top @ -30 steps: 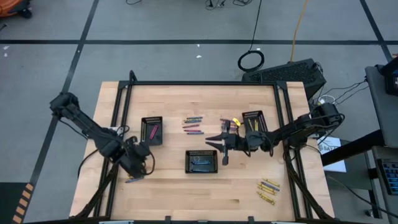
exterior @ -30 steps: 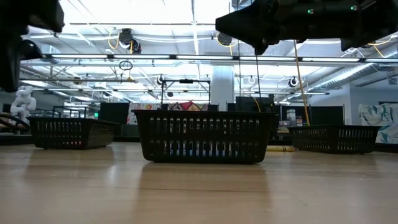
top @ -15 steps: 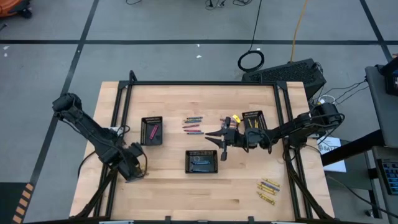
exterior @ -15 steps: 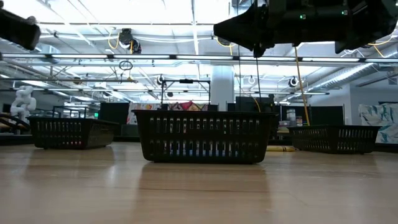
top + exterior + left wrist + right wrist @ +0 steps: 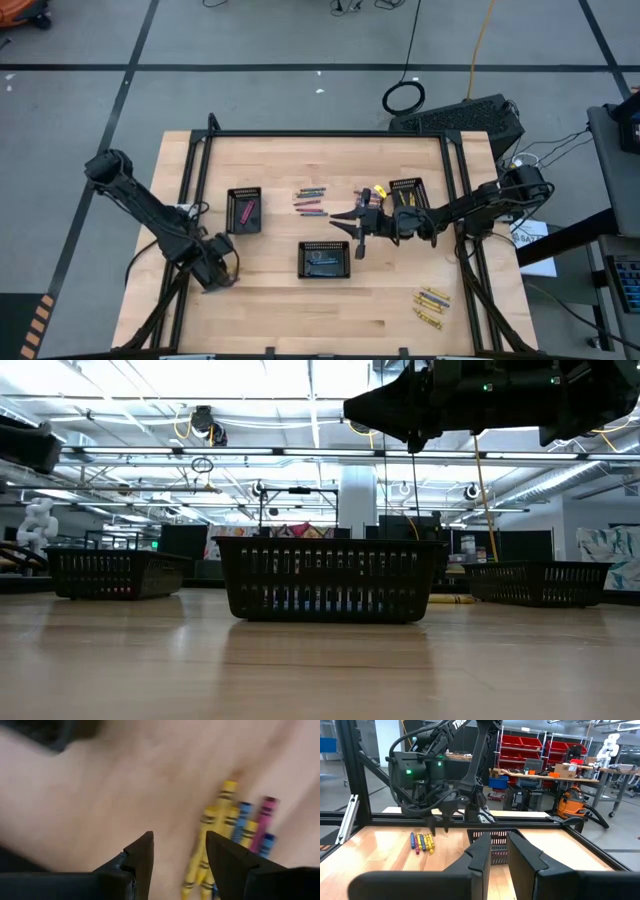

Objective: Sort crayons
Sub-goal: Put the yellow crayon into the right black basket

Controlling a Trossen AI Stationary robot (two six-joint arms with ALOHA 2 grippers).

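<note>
The pale wooden counter carries three small black mesh trays: left, centre, right.

Sorted: pink crayons in the left tray, blue in the centre, yellow in the right.

Remaining: loose crayons at centre top, lower right and lower left.

The left gripper is parted and empty above the lower-left crayons. The right gripper, centre frame, has its fingers nearly closed, apparently empty.
</note>
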